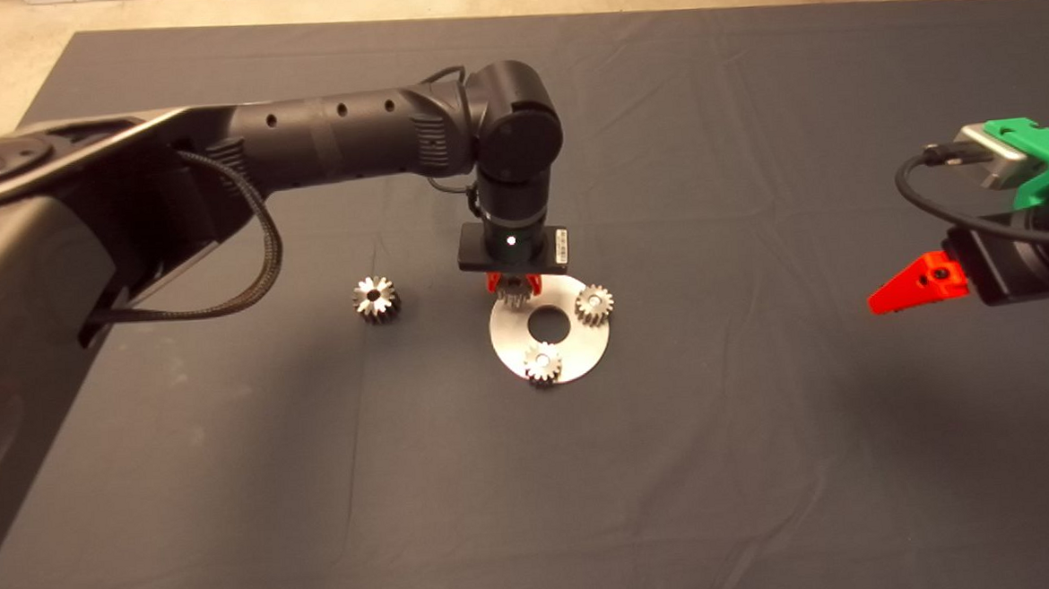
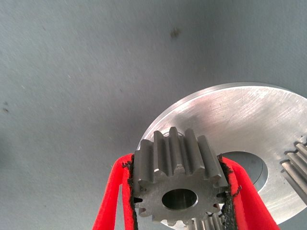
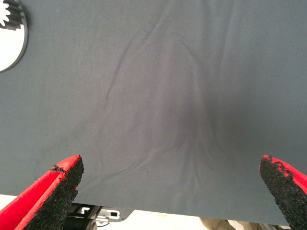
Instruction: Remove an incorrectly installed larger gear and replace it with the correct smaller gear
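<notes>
The larger gear, chunky with coarse teeth, lies on the dark mat left of the round silver plate. My left gripper hangs over the plate's far left rim, shut on the smaller gear, which it holds by its toothed flanks just above the plate. Two matching small gears sit on the plate, at its right and near sides. My right gripper waits at the right edge, open and empty.
The plate has a round hole in its middle. The right wrist view shows the plate's edge with one gear far off, and bare wrinkled mat between.
</notes>
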### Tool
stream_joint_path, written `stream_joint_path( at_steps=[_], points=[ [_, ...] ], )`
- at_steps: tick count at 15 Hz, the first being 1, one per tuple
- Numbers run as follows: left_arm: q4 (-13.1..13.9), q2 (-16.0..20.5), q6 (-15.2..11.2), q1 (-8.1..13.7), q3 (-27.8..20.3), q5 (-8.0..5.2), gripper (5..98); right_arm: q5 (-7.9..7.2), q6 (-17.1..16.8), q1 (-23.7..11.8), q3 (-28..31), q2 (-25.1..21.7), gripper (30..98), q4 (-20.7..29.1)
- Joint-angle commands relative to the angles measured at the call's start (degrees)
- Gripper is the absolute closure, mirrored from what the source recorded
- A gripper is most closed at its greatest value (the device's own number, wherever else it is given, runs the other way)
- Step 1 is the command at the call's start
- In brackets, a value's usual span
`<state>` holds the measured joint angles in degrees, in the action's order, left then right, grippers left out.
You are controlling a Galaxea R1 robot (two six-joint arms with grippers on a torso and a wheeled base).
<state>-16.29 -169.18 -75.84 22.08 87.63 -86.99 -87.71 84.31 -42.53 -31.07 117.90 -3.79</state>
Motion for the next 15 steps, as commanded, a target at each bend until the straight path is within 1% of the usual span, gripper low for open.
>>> stream_joint_path(
  at_steps=[1, 3, 6, 9, 10, 12, 14, 15],
  points=[
    [3.0, 0.2, -0.1, -3.5, -0.9, -2.54, 76.4, -0.85, 0.4, -0.9, 0.1, 0.0, 31.4, 1.3],
    [3.0, 0.3, -0.1, -3.4, -0.8, -2.48, 75.8, -0.79, 0.4, -0.9, 0.1, -0.1, 31.4, 1.2],
    [3.0, 0.0, -0.1, -3.4, -0.8, -2.49, 71.7, -0.87, 0.4, -0.9, 0.1, -0.2, 31.4, 1.3],
    [3.0, -0.1, 0.0, -3.4, -0.9, -2.57, 71.5, -0.79, 0.4, -0.9, 0.1, 0.0, 31.4, 1.3],
    [3.0, 0.0, 0.1, -3.4, -0.9, -2.57, 69.5, -0.79, 0.4, -0.9, 0.1, 0.0, 31.4, 1.3],
    [3.0, -0.1, 0.3, -3.4, -0.9, -2.56, 68.9, -0.79, 0.4, -0.9, 0.1, 0.1, 31.4, 1.3],
    [3.0, -0.1, 0.3, -3.3, -0.8, -2.57, 65.2, -0.79, 0.4, -0.9, 0.1, 0.1, 31.4, 1.3],
    [3.0, -0.1, 0.5, -3.3, -0.9, -2.65, 65.1, -0.79, 0.4, -0.9, 0.2, 0.2, 31.4, 1.3]
  ],
)
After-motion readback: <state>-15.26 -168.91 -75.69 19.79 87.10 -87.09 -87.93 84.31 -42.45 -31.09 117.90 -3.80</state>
